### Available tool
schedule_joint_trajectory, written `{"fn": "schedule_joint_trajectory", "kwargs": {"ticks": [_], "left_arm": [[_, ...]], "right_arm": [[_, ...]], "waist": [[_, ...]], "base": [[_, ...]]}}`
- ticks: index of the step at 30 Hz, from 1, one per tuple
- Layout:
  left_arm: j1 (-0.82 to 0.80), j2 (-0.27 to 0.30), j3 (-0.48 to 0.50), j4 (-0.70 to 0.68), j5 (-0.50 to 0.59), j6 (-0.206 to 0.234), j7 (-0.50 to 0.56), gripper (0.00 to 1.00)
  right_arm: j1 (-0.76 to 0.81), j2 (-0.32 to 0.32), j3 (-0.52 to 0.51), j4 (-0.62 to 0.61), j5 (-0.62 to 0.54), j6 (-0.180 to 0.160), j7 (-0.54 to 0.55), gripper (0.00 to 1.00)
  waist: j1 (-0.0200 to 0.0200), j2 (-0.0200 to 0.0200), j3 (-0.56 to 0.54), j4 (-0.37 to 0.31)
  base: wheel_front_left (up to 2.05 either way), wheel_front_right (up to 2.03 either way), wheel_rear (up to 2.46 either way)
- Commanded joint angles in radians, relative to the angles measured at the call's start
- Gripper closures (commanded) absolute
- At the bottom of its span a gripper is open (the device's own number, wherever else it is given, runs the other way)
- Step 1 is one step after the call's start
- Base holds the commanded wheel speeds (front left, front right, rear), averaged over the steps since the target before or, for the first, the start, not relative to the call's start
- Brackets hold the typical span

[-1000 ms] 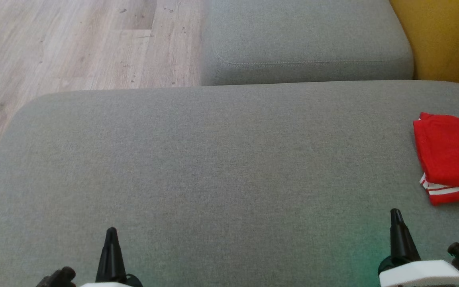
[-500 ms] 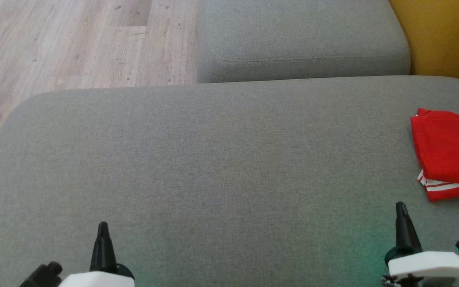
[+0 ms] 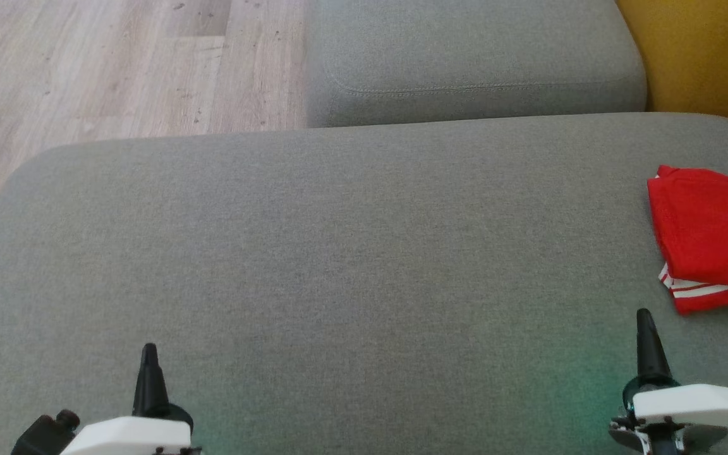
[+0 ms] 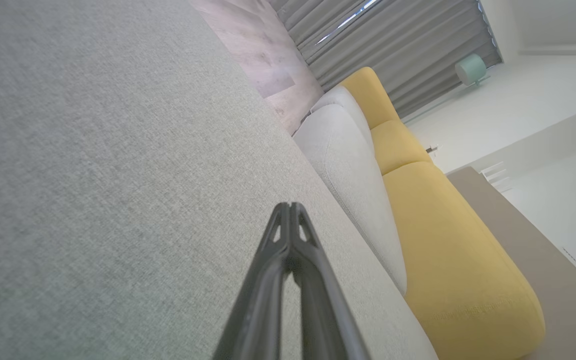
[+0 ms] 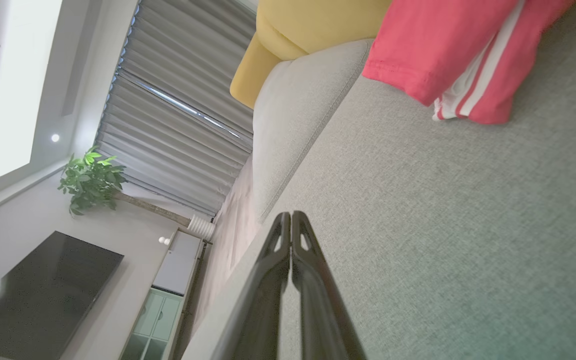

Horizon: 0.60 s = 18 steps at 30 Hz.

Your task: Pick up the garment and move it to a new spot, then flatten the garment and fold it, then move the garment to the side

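Red garment (image 3: pixel 711 237) is lying folded at the far right of the big grey seat cushion (image 3: pixel 339 253). White stripes are showing along its near edge, and the head view is cutting off its right side.

Right gripper (image 3: pixel 644 316) is sitting at lower right, fingers pressed together tip to tip, gripping nothing. Its tip is pointing up-view, near the garment's near-left corner but apart from it, with plain grey fabric lying between the two.

Left gripper (image 3: pixel 148 351) is sitting at lower left, also clamped fully together and carrying nothing. It is well apart from the garment, with nearly the whole cushion width lying between them. Can't tell whether either tip is touching the fabric.

Around it:
- Second grey cushion (image 3: pixel 465 57) is butting against the seat cushion's far edge, right of centre.
- Wood floor (image 3: pixel 86 76) is running past the far-left side.
- Yellow sofa (image 3: pixel 705 57) is standing beyond the garment at upper right.
- Right wrist view is picking up the garment and seat cushion, with background behind: grey curtains (image 5: pixel 178 115), a potted plant (image 5: pixel 90 182) and a dark TV (image 5: pixel 38 295) on the wall.
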Motion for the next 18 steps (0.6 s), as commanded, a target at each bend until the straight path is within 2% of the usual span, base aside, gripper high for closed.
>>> {"fn": "schedule_joint_trajectory", "kwargs": {"ticks": [1,18], "left_arm": [[-0.059,0.012,0.034,-0.024,-0.036,-0.011,0.007,1.0],[-0.104,0.011,0.081,0.002,-0.221,-0.04,0.053,1.0]], "right_arm": [[-0.058,-0.023,0.004,-0.029,0.04,0.005,0.01,1.0],[-0.102,-0.024,-0.02,-0.018,0.227,0.005,0.056,1.0]], "waist": [[-0.0001,0.0,0.002,-0.002],[-0.0001,0.0,0.014,-0.015]], "base": [[0.0,0.0,0.0],[0.0,0.0,0.0]]}}
